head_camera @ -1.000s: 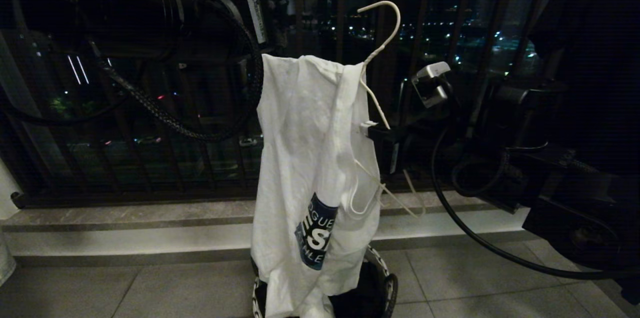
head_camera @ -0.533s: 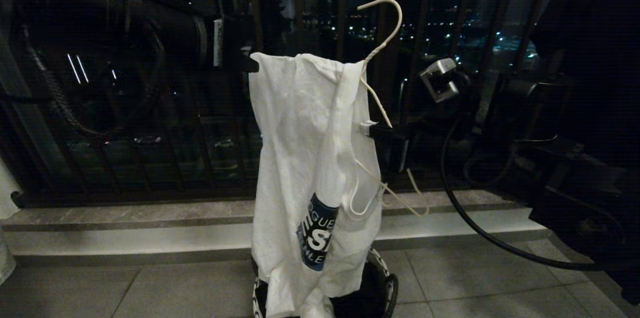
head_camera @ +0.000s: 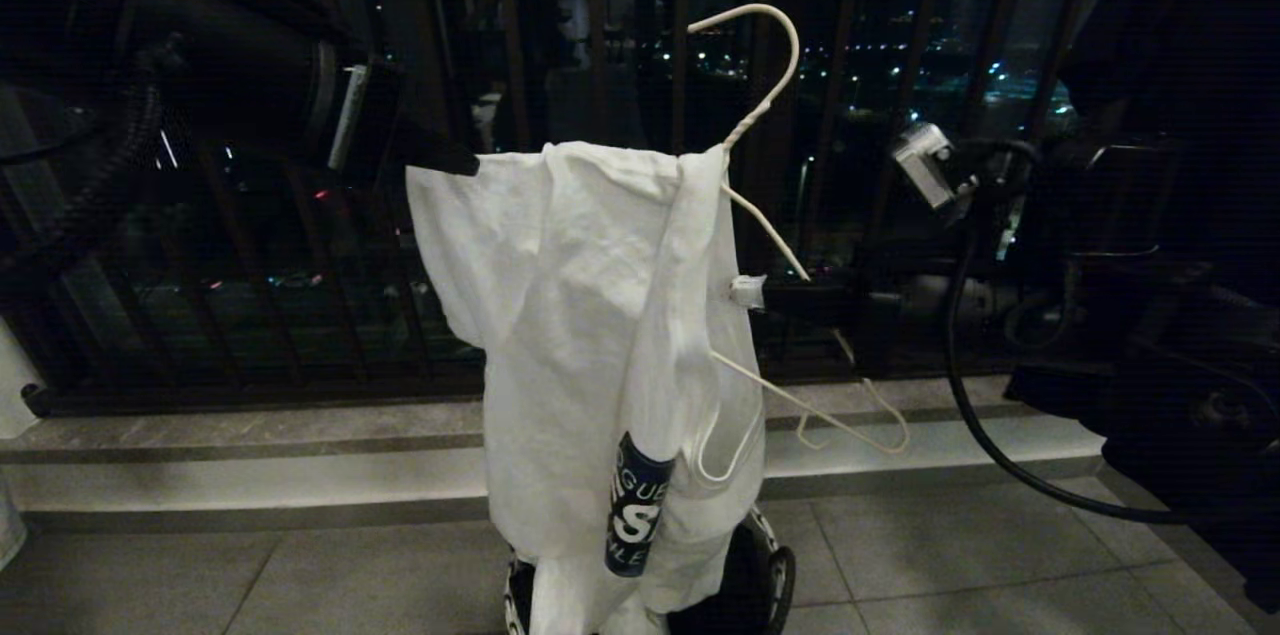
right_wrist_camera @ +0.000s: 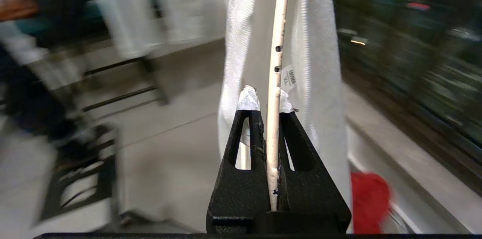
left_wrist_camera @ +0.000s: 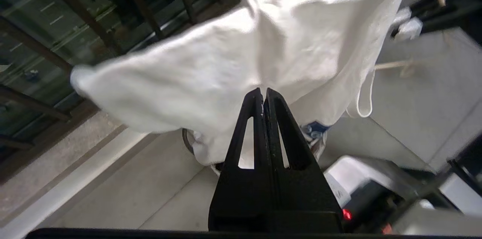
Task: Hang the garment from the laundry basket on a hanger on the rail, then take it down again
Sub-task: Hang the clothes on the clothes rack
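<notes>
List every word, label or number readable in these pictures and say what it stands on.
"GUE" / "S" / "ILE": cut-off white letters on the blue-and-black print of the white T-shirt, the rest lost in a fold.
Small tag inside the T-shirt: print too small to read.
White sticker on the left arm: unreadable.

White garment [head_camera: 580, 315] with blue-and-black graphic [head_camera: 637, 507] lettered white at 6 o'clock, cream-white wire hanger [head_camera: 762, 105], black pincers, grey floor tiles [head_camera: 300, 575], red cloth [right_wrist_camera: 371, 201]

White T-shirt [head_camera: 570, 315] draped on tilted white wire hanger [head_camera: 765, 105], hem reaching laundry basket [head_camera: 770, 575]
</notes>
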Available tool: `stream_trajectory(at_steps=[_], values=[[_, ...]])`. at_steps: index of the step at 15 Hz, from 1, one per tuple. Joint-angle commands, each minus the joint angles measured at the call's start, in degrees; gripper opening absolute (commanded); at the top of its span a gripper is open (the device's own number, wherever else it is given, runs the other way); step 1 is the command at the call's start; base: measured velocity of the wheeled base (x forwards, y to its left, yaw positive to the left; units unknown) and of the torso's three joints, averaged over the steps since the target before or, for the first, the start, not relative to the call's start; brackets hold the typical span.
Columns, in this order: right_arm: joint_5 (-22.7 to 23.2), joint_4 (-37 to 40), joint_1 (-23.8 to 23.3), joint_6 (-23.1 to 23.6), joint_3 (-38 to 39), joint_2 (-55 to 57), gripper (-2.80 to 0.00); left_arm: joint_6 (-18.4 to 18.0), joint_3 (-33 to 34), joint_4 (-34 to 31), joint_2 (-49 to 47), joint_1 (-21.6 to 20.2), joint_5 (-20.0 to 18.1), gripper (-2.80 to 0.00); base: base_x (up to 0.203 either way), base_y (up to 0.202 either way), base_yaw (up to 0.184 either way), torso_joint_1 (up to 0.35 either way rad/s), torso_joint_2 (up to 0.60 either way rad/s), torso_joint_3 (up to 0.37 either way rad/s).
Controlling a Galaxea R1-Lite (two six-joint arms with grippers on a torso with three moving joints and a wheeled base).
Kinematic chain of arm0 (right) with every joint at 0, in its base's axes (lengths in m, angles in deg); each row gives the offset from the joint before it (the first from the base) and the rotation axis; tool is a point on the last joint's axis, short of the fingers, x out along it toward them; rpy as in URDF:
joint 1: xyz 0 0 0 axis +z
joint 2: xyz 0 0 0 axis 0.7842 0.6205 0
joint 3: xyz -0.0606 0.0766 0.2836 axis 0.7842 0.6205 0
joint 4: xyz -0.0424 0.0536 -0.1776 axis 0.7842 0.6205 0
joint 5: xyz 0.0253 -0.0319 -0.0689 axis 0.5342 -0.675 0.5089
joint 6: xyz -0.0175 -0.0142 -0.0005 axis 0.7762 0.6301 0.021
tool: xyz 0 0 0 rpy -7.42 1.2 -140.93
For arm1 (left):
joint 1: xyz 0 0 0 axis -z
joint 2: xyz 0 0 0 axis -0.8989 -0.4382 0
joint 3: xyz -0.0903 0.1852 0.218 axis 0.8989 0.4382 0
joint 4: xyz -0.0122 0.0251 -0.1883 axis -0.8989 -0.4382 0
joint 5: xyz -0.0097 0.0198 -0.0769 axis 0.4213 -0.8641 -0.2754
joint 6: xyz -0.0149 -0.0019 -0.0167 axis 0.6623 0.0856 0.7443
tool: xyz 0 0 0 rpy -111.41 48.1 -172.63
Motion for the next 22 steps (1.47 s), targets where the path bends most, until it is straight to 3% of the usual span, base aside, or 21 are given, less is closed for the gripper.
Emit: stream_trajectory(at_steps=[1,5,9,18,22], values=[[6.67,0.26,-0.47,0.08,-1.16,1.15,-2.8,-0.14,-0.13,-2.85,4.18,0.52,-0.12,-2.8,0.0,0.0,0.0,0.0,0.0,0.0],[15.81,0.31,-0.53,0.09,-2.56,3.91,-2.8,-0.34,0.11,-7.81,4.1,2.01,-0.59,-2.8,0.0,0.0,0.0,0.0,0.0,0.0],[23.08,0.37,-0.65,0.09,-2.67,5.08,-2.8,-2.43,0.2,-15.27,5.76,6.55,-2.47,-2.8,0.0,0.0,0.0,0.0,0.0,0.0],[37.85,0.2,-3.1,0.02,-2.4,6.87,-2.8,-2.79,-0.22,-14.56,6.82,8.74,-2.92,-2.8,0.0,0.0,0.0,0.0,0.0,0.0],[39.37,0.2,-3.11,0.0,-2.4,7.77,-2.8,-2.79,-0.31,-12.4,6.56,10.02,-3.03,-2.8,0.0,0.0,0.0,0.0,0.0,0.0]])
